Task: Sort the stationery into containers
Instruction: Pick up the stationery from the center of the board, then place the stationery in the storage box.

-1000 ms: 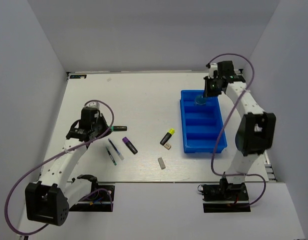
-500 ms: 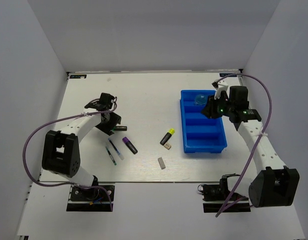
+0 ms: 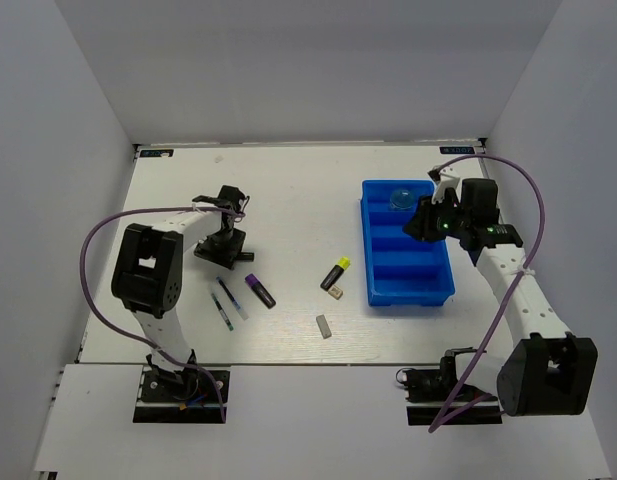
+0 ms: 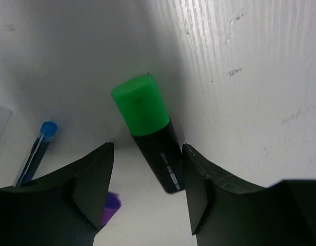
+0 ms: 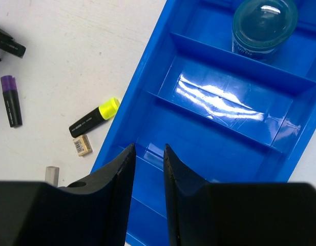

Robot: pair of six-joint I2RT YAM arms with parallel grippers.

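Two hands, left hand [image 4: 145, 149] wide astride green marker [image 4: 147, 128], right hand [image 5: 148, 152] narrow over tray [image 5: 224, 110].

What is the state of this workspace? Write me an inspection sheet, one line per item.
Surface: white table, with faint scuff marks in the left wrist view.
Job's things: blue tray on the right, with the blue round piece in its far compartment and no other item seen in it. Loose on the table: green marker, purple marker, pens, yellow marker, beige eraser, grey eraser.
Clutter: nothing seen.
Grippers: left gripper open, fingers straddling the green marker; right gripper slightly open, empty, above the tray.
Cables: purple cable looping off the left arm, another off the right; neither lies on the stationery.
Surroundings: plain pale walls on three sides.
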